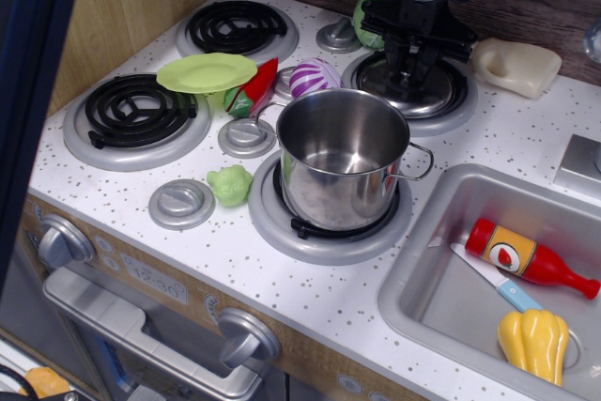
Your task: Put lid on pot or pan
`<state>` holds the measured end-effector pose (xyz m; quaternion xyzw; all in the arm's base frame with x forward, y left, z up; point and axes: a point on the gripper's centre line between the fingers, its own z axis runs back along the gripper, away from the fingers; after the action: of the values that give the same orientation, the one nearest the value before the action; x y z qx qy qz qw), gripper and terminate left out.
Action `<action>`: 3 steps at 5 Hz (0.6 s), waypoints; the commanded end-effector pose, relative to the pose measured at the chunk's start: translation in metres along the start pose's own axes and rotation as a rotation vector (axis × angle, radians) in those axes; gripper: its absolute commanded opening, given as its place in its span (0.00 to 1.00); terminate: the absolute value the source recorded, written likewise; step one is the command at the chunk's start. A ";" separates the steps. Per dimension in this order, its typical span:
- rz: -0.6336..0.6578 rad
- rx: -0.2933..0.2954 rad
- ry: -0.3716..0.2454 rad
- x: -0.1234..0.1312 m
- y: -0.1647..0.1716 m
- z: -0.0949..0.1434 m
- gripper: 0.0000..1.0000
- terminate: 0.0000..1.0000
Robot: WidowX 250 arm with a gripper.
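lid (413, 91): middle and knob hidden behind the gripper (410, 68)
gripper: fingertips too dark to tell apart
arm: cut off by top edge
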<state>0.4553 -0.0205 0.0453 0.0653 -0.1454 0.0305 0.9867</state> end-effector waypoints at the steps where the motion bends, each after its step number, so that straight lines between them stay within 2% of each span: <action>1: 0.055 0.065 -0.077 0.021 0.002 0.091 0.00 0.00; 3: 0.101 0.155 -0.071 -0.007 0.015 0.126 0.00 0.00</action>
<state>0.3975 -0.0209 0.1190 0.1548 -0.1263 0.0824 0.9764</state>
